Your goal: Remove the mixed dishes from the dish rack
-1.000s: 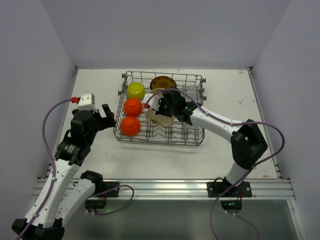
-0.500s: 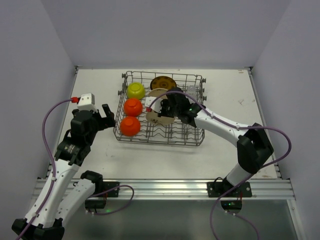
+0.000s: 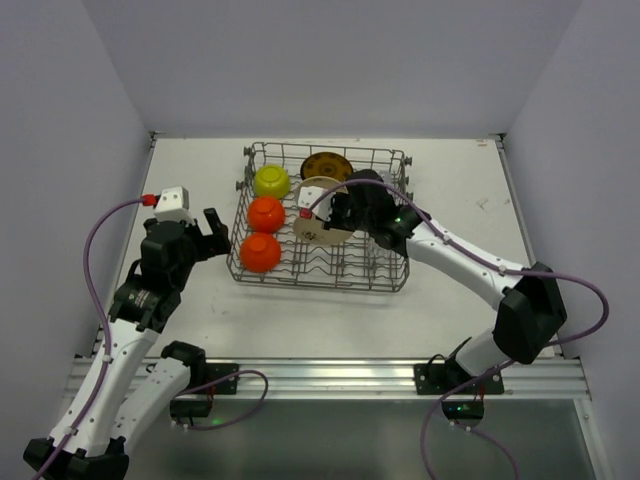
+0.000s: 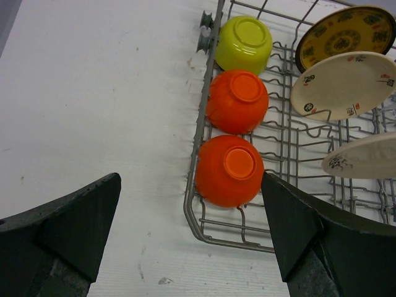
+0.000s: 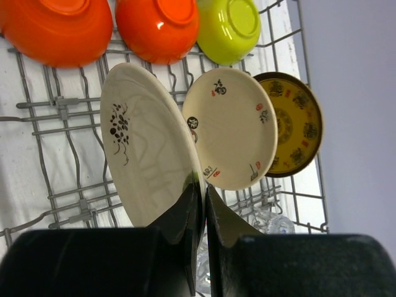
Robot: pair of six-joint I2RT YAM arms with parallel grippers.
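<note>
Lifted a little since a moment ago, the right pincer [image 5: 201,195] is clamped on the rim of a cream-backed plate [image 5: 148,145], edge-on between its fingers and above the dish rack [image 3: 320,270]. Beyond it stand two more plates, while the left pincer [image 4: 192,229] hangs apart beside the orange bowls [image 4: 230,170].

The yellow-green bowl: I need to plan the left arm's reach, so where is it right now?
In the top external view the yellow-green bowl sits upside down in the far-left corner of the dish rack, directly beyond the two orange bowls in the same row.
</note>
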